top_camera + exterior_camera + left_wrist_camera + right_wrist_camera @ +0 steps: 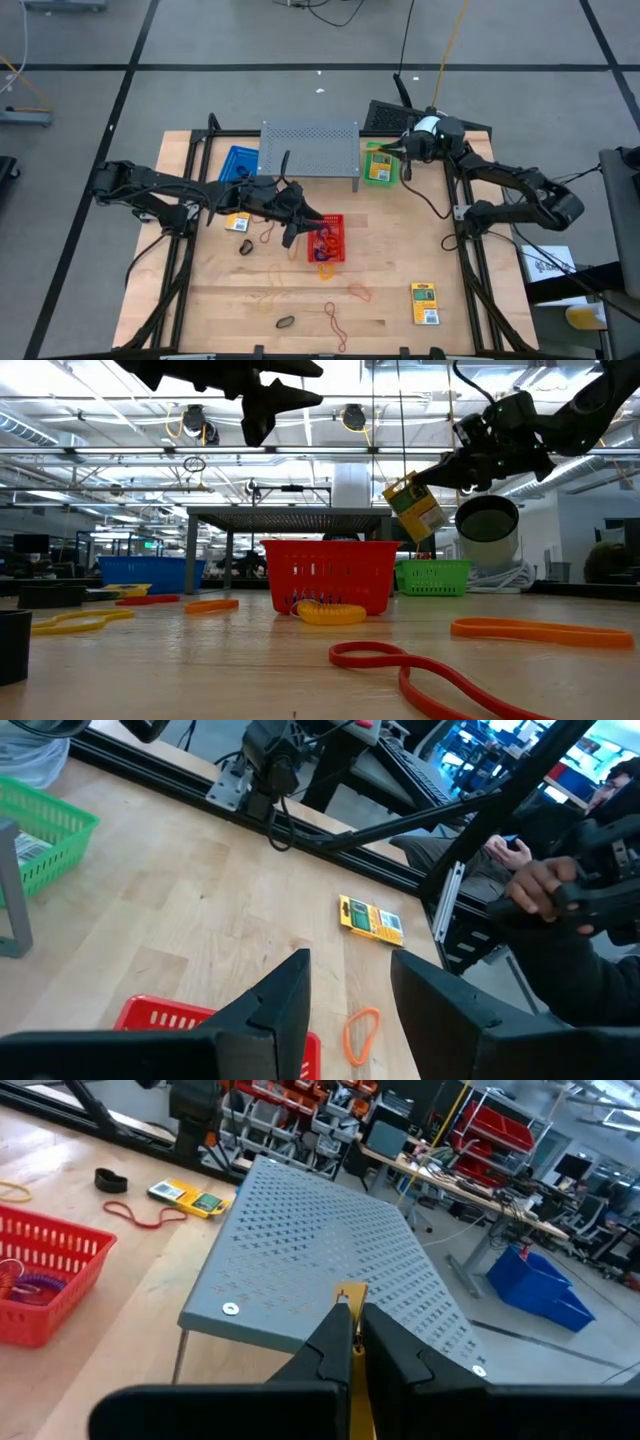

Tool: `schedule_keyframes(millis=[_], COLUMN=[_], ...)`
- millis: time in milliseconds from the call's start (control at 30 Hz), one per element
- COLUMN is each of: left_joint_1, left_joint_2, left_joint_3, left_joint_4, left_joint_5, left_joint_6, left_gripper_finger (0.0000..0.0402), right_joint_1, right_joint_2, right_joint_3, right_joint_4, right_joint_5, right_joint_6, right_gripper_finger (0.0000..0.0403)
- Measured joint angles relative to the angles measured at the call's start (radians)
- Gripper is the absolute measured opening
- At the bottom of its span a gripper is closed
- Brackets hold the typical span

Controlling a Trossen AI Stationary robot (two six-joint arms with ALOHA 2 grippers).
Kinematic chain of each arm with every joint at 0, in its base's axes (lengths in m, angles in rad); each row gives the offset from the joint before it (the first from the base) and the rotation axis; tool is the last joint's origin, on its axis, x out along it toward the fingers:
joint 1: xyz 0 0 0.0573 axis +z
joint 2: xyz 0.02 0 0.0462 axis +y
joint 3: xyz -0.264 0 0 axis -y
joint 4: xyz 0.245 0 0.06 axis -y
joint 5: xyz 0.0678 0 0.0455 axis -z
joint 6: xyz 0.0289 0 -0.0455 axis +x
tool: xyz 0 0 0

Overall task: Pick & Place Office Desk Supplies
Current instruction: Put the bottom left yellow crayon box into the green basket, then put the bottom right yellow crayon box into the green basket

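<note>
High view: right claw (403,153) pinches packet (414,506).

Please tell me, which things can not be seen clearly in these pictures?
- Green basket contents: right gripper and its packet cover part in the high view.
- Packet face: edge-on between the fingers in the right wrist view.
- Blue basket contents: left arm overlaps it from above.
- Red basket bands: tangled, count unclear.
</note>
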Motion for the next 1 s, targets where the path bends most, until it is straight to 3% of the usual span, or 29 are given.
schedule_keyframes(millis=[167, 400, 567, 1000], left_joint_1=[0.000, 0.000, 0.000, 0.000], left_joint_2=[0.000, 0.000, 0.000, 0.000], left_joint_3=[0.000, 0.000, 0.000, 0.000], left_joint_4=[0.000, 0.000, 0.000, 0.000], left_joint_5=[-0.002, -0.089, -0.126, -0.129], left_joint_6=[0.007, 0.013, 0.013, -0.002], left_gripper_finger=[0.0150, 0.0150, 0.0150, 0.0150], right_joint_1=[0.000, 0.000, -0.002, -0.001], right_joint_2=[0.028, 0.045, 0.044, 0.044], right_joint_3=[0.000, 0.000, 0.000, 0.000], right_joint_4=[0.019, 0.076, 0.105, 0.098], right_joint_5=[0.000, 0.044, 0.108, 0.109], right_joint_6=[0.001, 0.104, 0.160, 0.245], right_gripper_finger=[0.0002, 0.0015, 0.0054, 0.0172])
